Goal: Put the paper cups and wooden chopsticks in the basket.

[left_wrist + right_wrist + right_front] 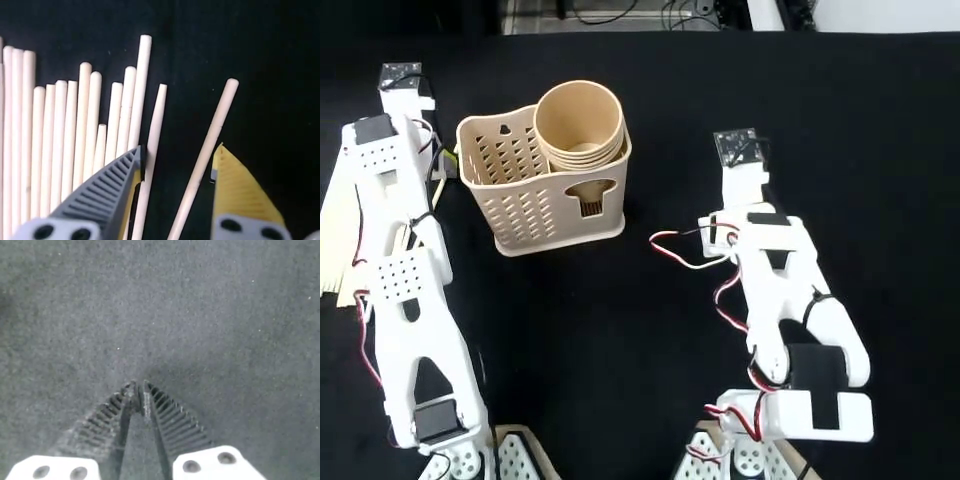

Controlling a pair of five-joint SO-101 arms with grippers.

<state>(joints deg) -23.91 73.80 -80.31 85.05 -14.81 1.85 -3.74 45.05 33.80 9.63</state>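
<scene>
**Straddling two loose chopsticks on the counter**

Left hand (180, 150) has its fingers apart, with two wooden chopsticks (210, 140) lying on the counter (280, 75) between them (the other chopsticks (75, 135) lie in a row just beside). Right hand (135, 388) is pinched together over bare black cloth. Farther off, the basket (535, 215) holds the stacked paper cups (580, 125).

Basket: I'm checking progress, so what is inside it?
Nested paper cups stand in one end of the basket. Beside them I see just its bare perforated inside. The cups' lower parts and the floor beneath them are covered.
</scene>
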